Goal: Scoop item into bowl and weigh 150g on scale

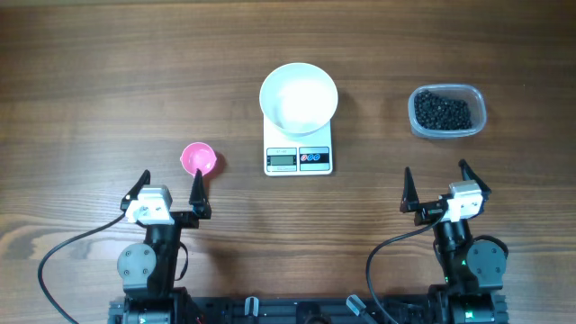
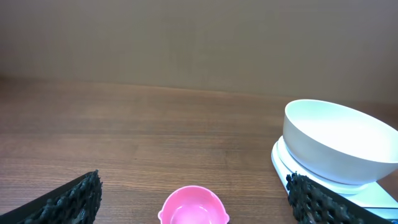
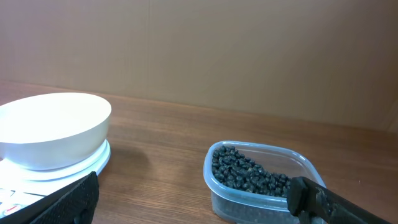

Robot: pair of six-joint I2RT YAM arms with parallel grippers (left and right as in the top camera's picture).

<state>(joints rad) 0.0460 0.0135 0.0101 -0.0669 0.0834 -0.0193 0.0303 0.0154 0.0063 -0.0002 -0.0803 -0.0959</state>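
White bowl [image 1: 299, 97] sits empty on the scale [image 1: 298, 160], centred over its platform at mid-table; no item has been transferred; the item [image 1: 441, 111], small matte black round beads, lies wholly in a clear plastic tub [image 1: 478, 101] well to the right of the scale; the pink scoop cup [image 1: 198, 159] stands upright and empty on the wooden table [image 1: 90, 90], left of the scale and just ahead of the left gripper [image 1: 170, 176]; judged status: task not begun, with scooping, filling and weighing all outstanding; scale display too small to read; left gripper holds nothing, its fingers [image 2: 68, 199] spread wide, the cup seen ahead between them in the wrist view; right gripper [image 1: 435, 169] likewise empty, fingers spread wide, facing the tub from near; materials: bowl smooth, round, plain-rimmed; scale flat, rectangular, white, with grey display and small coloured buttons; tub rounded-rectangular and translucent; finger faces black and knobbly; table brown with visible grain
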